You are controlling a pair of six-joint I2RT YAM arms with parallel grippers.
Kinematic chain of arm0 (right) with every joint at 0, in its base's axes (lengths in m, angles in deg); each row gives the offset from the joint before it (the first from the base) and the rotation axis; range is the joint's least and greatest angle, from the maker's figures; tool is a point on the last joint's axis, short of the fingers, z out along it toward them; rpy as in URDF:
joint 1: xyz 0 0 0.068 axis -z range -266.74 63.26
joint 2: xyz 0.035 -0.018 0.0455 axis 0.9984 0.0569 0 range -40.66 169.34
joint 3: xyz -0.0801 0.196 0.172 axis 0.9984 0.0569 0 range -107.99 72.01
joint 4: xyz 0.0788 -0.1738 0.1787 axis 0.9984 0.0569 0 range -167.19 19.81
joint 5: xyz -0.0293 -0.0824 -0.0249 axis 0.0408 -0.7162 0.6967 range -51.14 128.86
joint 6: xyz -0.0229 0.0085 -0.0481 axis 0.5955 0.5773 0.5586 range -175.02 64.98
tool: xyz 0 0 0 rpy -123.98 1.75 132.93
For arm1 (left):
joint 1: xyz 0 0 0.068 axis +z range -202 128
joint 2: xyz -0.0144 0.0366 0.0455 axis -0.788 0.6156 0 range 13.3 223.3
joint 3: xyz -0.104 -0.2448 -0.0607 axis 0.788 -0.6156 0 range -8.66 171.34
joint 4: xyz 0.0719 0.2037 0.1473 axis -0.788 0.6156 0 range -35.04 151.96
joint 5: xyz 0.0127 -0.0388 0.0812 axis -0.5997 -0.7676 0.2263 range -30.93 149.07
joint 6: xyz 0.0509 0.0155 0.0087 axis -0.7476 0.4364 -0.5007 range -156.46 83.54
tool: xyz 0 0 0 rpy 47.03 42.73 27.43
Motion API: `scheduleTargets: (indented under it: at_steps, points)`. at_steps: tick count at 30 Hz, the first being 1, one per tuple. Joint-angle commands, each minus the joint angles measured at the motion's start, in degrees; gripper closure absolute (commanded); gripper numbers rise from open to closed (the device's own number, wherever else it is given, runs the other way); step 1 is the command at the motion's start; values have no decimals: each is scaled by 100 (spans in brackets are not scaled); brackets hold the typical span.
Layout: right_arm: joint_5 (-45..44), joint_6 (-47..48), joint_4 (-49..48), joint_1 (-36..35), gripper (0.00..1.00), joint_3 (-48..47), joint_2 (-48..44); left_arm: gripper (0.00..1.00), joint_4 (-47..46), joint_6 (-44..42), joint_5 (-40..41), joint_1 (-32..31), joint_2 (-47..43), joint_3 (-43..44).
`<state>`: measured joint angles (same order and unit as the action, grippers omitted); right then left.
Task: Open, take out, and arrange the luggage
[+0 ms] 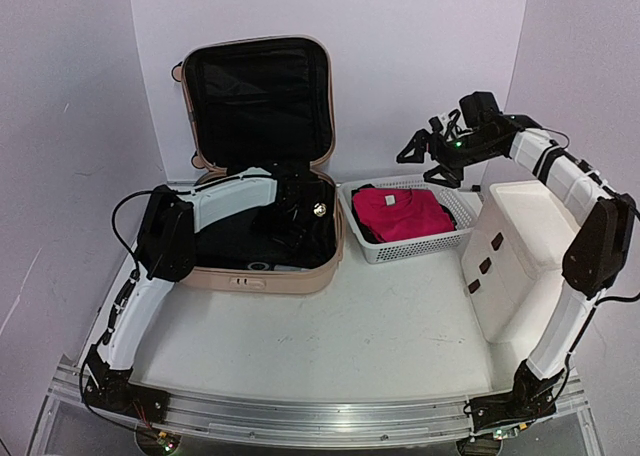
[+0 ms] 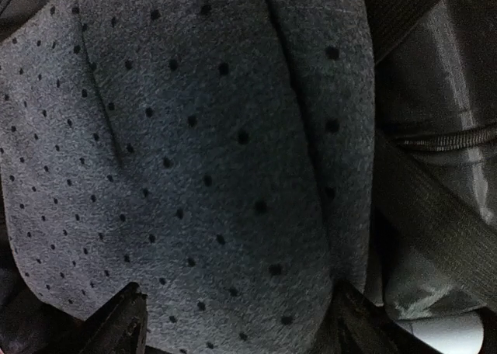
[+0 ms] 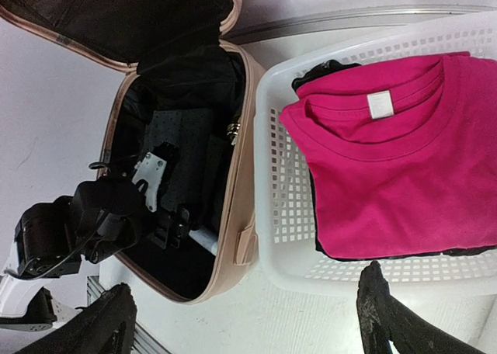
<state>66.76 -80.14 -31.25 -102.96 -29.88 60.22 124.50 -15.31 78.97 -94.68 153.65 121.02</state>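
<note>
The pale pink luggage (image 1: 265,273) lies open at the back left, its lid (image 1: 258,96) standing upright with black lining showing. My left gripper (image 1: 292,219) reaches down inside the lower half. In the left wrist view its fingers (image 2: 116,327) stand wide apart on either side of a grey cloth with black dots (image 2: 194,160), which fills the space between them. My right gripper (image 1: 420,151) hovers open and empty above the white basket; its view looks down on the luggage rim (image 3: 237,175) and the grey cloth (image 3: 190,148) inside.
A white mesh basket (image 1: 400,248) holding a folded pink shirt (image 1: 400,213) over dark clothes stands right of the luggage. A white drawer cabinet (image 1: 515,256) lies at the right. A black strap (image 2: 435,214) and a zipper (image 2: 446,140) cross the lining beside the cloth.
</note>
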Motion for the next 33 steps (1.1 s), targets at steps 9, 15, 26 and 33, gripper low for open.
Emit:
scheduleTargets:
  at_steps: [9,15,26,33]
  points:
    - [448,-226,-366,-224,2,372,-89,8,-45,189,-446,-4,-59,190]
    - [346,-385,-359,-477,2,140,242,7,-80,54,-282,-65,220,214]
    - [-203,-1225,-519,-1155,9,-788,1151,46,-122,-128,-158,69,119,179]
    - [-359,-1780,-821,-1307,9,-1018,1376,67,-238,-174,-721,218,53,30]
